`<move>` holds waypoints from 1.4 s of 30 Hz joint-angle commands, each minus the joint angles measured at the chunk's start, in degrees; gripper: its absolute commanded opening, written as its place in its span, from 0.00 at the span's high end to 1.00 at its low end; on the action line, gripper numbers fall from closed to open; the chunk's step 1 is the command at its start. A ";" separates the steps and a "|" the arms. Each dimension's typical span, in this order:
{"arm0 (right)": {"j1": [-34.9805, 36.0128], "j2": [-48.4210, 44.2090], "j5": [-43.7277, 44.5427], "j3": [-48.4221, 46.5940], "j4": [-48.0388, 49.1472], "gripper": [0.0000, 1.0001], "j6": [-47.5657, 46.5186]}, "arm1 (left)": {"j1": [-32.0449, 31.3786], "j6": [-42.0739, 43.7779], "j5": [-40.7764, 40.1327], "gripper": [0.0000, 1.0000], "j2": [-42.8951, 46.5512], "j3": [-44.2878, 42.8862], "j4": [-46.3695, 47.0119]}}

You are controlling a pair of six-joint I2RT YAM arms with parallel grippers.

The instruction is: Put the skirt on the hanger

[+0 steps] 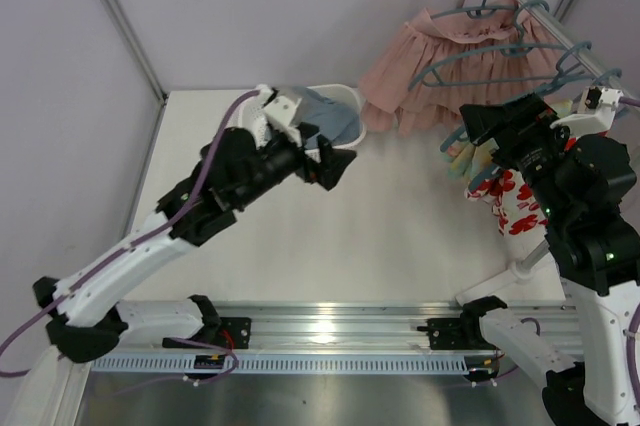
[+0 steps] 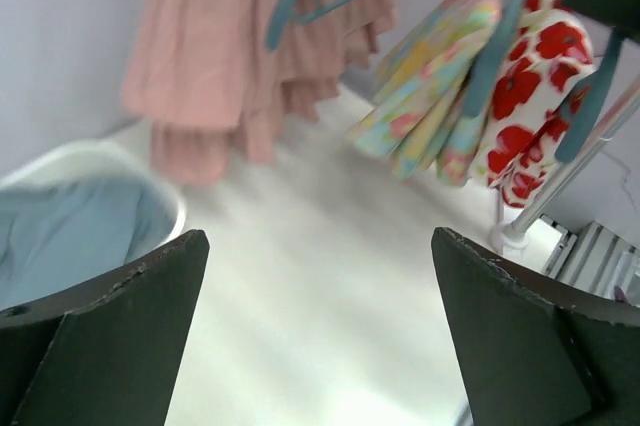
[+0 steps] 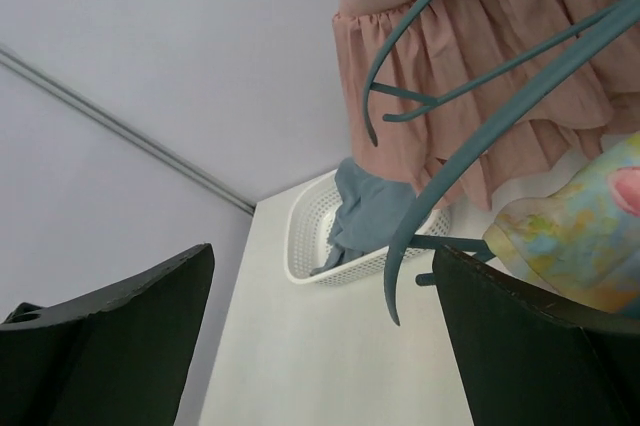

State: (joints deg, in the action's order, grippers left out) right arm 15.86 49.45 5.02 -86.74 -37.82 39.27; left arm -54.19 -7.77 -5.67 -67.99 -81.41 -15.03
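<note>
The pastel yellow, green and blue skirt hangs draped over a teal hanger at the right, beside the white red-flowered garment. It shows in the left wrist view and at the right edge of the right wrist view. My right gripper is open and empty, right next to the skirt and the hangers; a curved teal hanger arm crosses just ahead of its jaws. My left gripper is open and empty above the table's middle, facing the skirt.
A dusty-pink pleated skirt and several teal hangers hang on the metal rail at the back right. The red-flowered garment hangs by the rail's post. A white basket with blue cloth stands at the back.
</note>
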 commanded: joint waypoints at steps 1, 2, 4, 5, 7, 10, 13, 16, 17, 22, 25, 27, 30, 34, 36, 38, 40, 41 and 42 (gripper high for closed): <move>0.23 -2.16 -3.77 -2.99 -2.52 0.01 -7.17 | 0.84 -7.69 -8.55 0.00 10.13 6.93 -8.06; 0.14 -2.51 -6.13 -3.26 -1.56 0.01 -8.40 | 0.84 -8.57 -9.96 0.01 12.24 8.01 -10.00; 0.23 -2.96 -16.49 -3.00 -0.68 0.01 -11.92 | 1.55 -12.17 -14.53 0.01 18.48 11.53 -14.57; 0.14 -2.35 -23.84 -2.82 -0.67 0.01 -13.59 | 2.42 -15.14 -16.20 0.01 20.33 12.14 -19.90; 0.14 -1.55 -30.74 -1.60 -1.20 0.01 -15.35 | 3.13 -17.88 -19.62 0.01 25.60 14.60 -25.03; 0.31 -2.95 -39.36 4.53 0.19 0.01 -16.24 | 3.66 -22.98 -21.57 0.01 32.72 17.93 -32.51; 0.66 -9.27 -41.32 13.66 4.23 0.01 -16.50 | 3.66 -26.50 -22.97 0.00 39.65 22.32 -37.43; 0.75 -16.98 -39.92 19.22 5.65 0.01 -17.73 | 3.66 -28.53 -22.98 0.00 46.07 26.01 -39.38; 0.67 -18.50 -39.65 22.02 5.66 0.01 -17.82 | 3.66 -28.96 -22.89 0.00 47.41 26.73 -39.20; 0.75 -23.61 -40.44 28.20 5.83 0.01 -16.50 | 3.66 -26.78 -21.05 0.00 51.64 31.57 -34.91; 0.75 -25.01 -40.52 31.62 5.65 0.01 -17.12 | 3.66 -26.25 -21.22 0.00 50.76 33.33 -33.32; 0.75 -25.81 -40.79 33.82 6.35 0.01 -18.43 | 3.66 -24.84 -22.01 0.01 49.62 34.65 -32.00; 1.10 -23.71 -40.44 33.92 7.50 0.01 -21.68 | 3.66 -22.91 -23.85 0.00 48.30 35.87 -28.93; 12.87 -17.65 -35.52 32.16 7.33 0.01 -27.04 | 3.74 -22.11 -26.06 0.00 46.11 38.07 -22.61; 16.55 -14.05 -31.07 31.46 7.15 0.01 -28.89 | 3.75 -22.11 -25.18 0.01 43.14 38.51 -20.05; 20.08 -12.81 -29.63 31.45 8.72 0.01 -29.60 | 4.97 -23.34 -25.26 0.01 39.88 37.55 -17.77; 20.35 -12.62 -27.09 33.63 13.20 0.01 -26.71 | 9.42 -21.78 -21.69 0.01 34.27 35.19 -15.48; 20.35 -12.97 -26.55 34.87 15.22 0.01 -25.57 | 11.46 -21.41 -19.92 0.00 32.41 34.74 -14.78; 20.35 -13.76 -25.85 36.10 19.50 0.01 -23.12 | 14.00 -20.19 -17.56 0.01 30.56 33.61 -12.51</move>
State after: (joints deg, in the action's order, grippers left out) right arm 35.90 37.71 -25.52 -52.25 -28.62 13.56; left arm -45.41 -30.79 -27.88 -32.49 -44.49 -35.53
